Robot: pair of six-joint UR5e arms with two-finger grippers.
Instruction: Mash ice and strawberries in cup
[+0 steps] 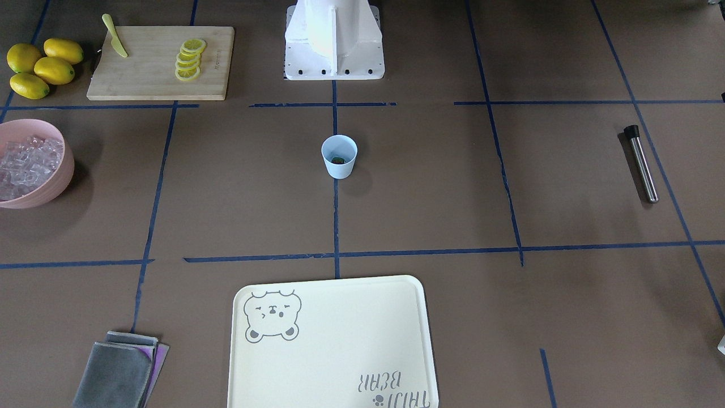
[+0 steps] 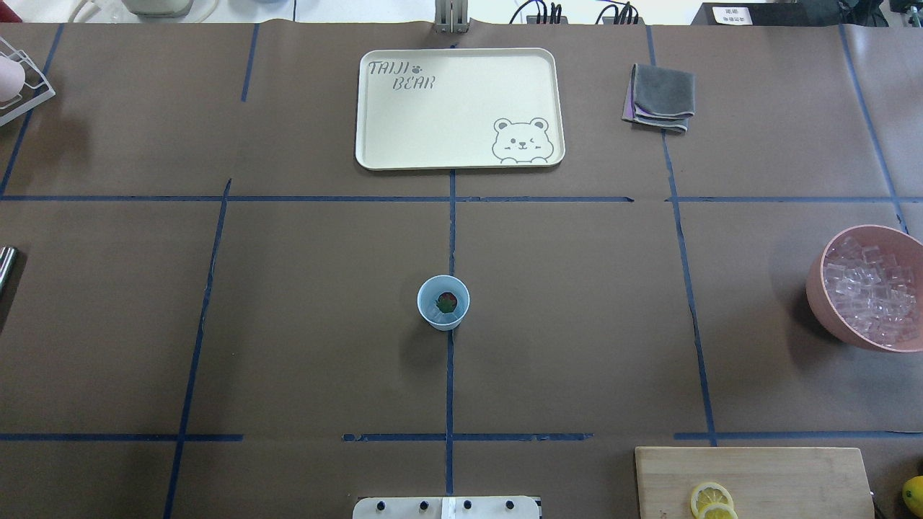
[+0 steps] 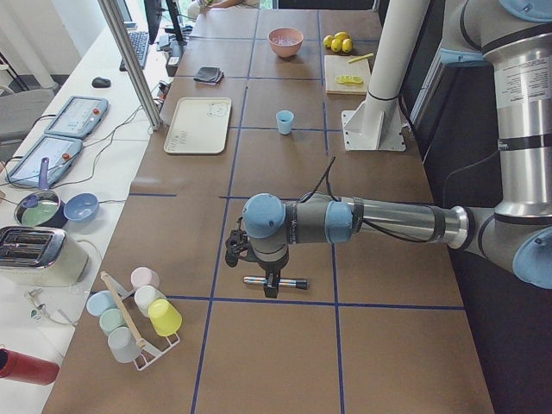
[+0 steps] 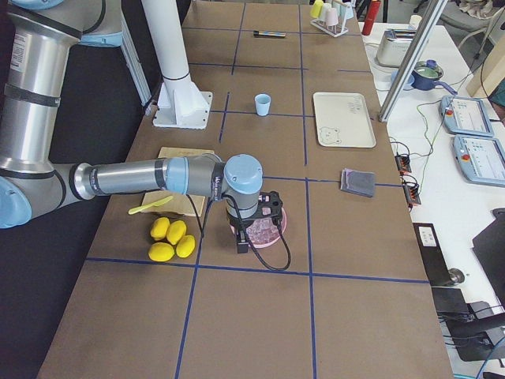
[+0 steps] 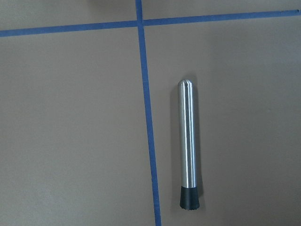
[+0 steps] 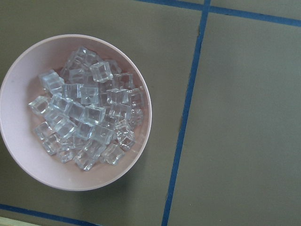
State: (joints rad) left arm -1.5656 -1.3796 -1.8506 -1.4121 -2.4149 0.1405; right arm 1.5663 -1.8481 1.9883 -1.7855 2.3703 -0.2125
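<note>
Light blue cup (image 2: 443,303) upright at table centre; ice (image 6: 84,117) sits apart in a pink bowl (image 6: 19,141).

Cup: small, tapered, no handle, standing on the blue tape centre line between the robot base (image 1: 334,56) and the cream bear tray (image 2: 404,130). Contents: one tiny red strawberry (image 2: 447,302) with a green top, at the bottom; cannot tell whether any clear cubes lie under it. Pink bowl: at the table's end on the robot's right, well apart from the cup, heaped with clear glassy cubes. The right gripper (image 4: 241,243) hangs over this bowl. The left gripper (image 3: 271,289) hangs over a steel muddler (image 5: 189,141) with a black tip, lying flat at the left end. Both grippers show only in the side views, so I cannot tell how the jaws stand.
</note>
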